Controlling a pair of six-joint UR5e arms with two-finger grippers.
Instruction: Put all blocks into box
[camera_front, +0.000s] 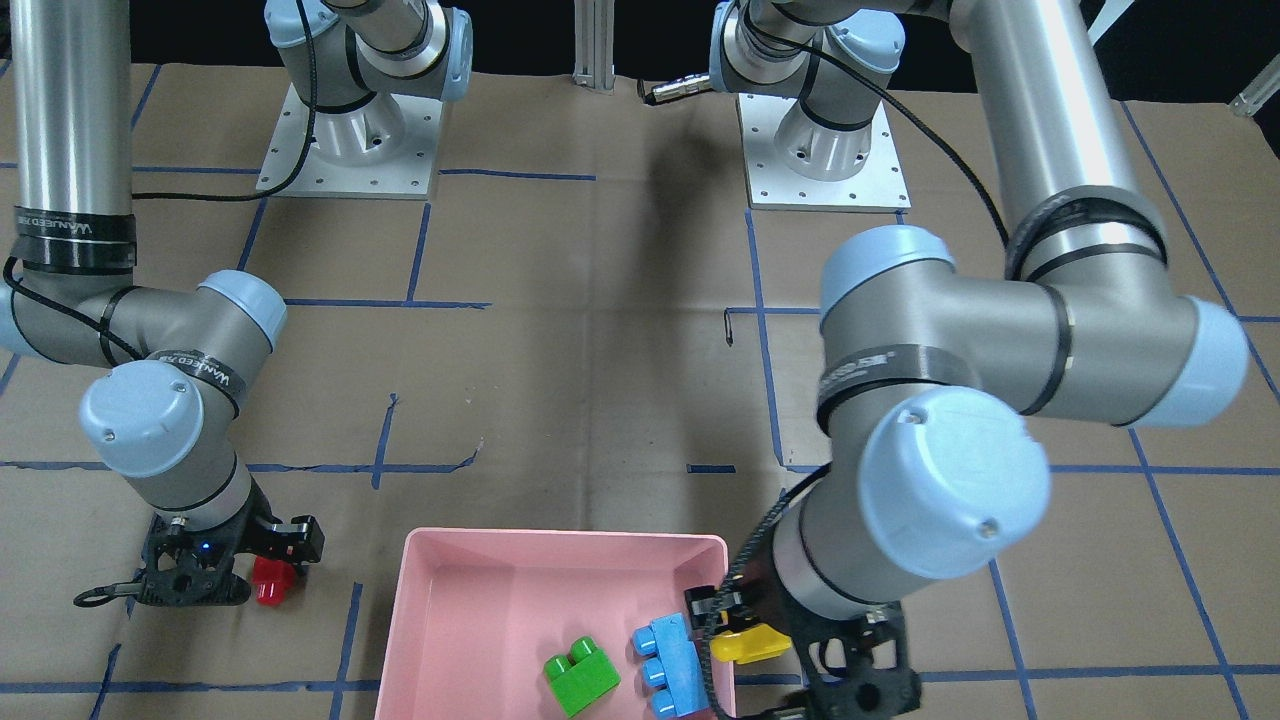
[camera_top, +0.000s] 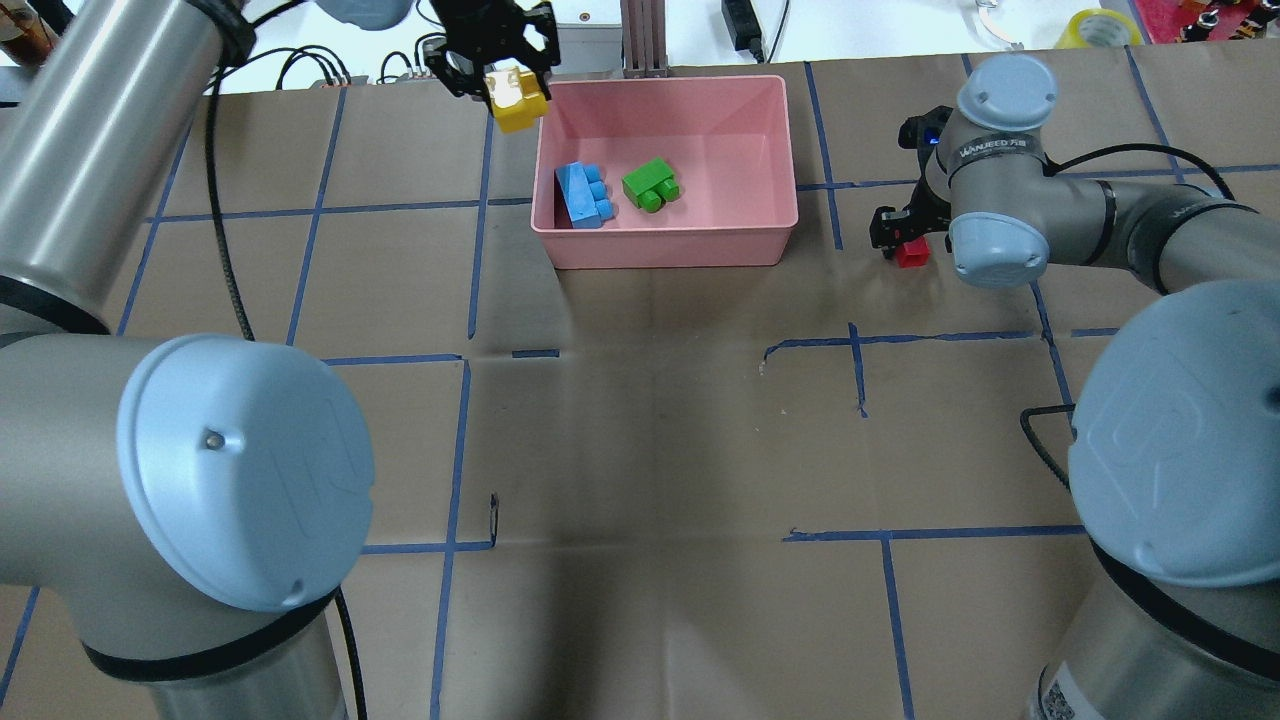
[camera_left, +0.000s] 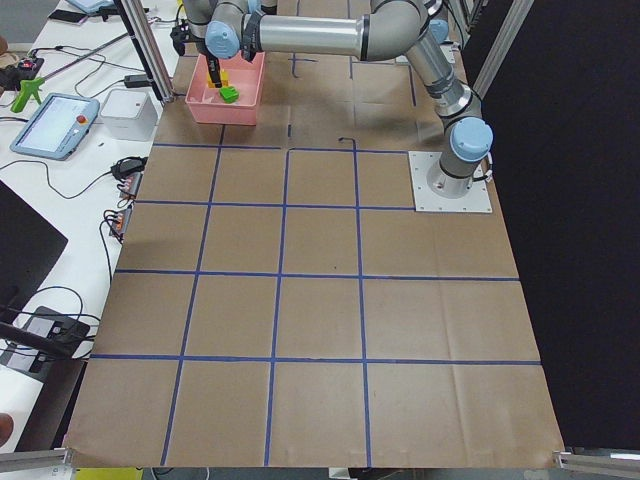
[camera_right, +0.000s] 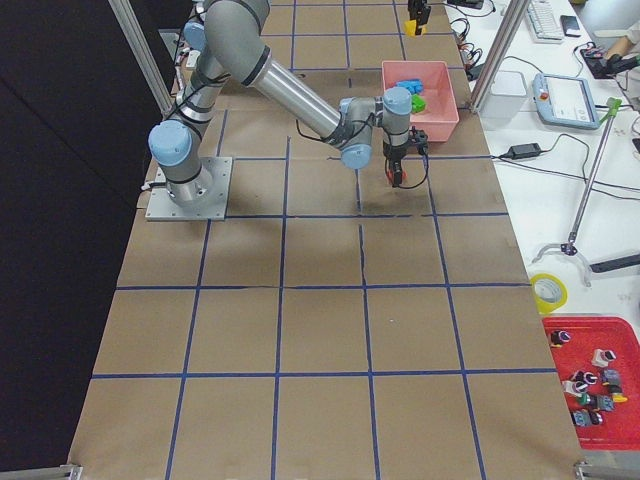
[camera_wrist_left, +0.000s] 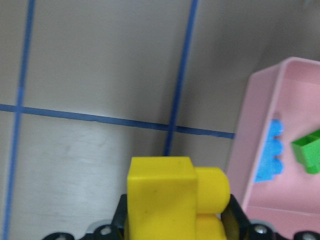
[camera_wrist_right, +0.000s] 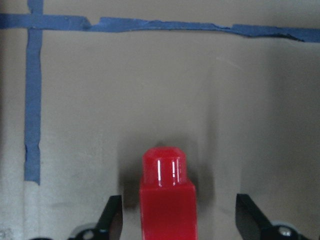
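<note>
Box contents show best from overhead: the pink box (camera_top: 665, 245) sits at the far side of the table (camera_top: 640, 450), with the blue brick (camera_top: 583, 193) and the green brick (camera_top: 651, 184) lying inside toward its left end, a small gap between them.

From there I see the left gripper (camera_top: 512, 92) clamped on the yellow brick (camera_top: 518, 100), held just outside the box's far left corner. Its wrist camera confirms this: the brick fills the space between the fingers, brown paper lies below it, and the box rim is off to one side.

Overhead, the right arm hides most of the red brick (camera_wrist_right: 167, 200). The right wrist camera shows it lying on the paper, studs sideways, with the right gripper (camera_wrist_right: 182, 220) spread wide around it, both fingers clear of its sides.
</note>
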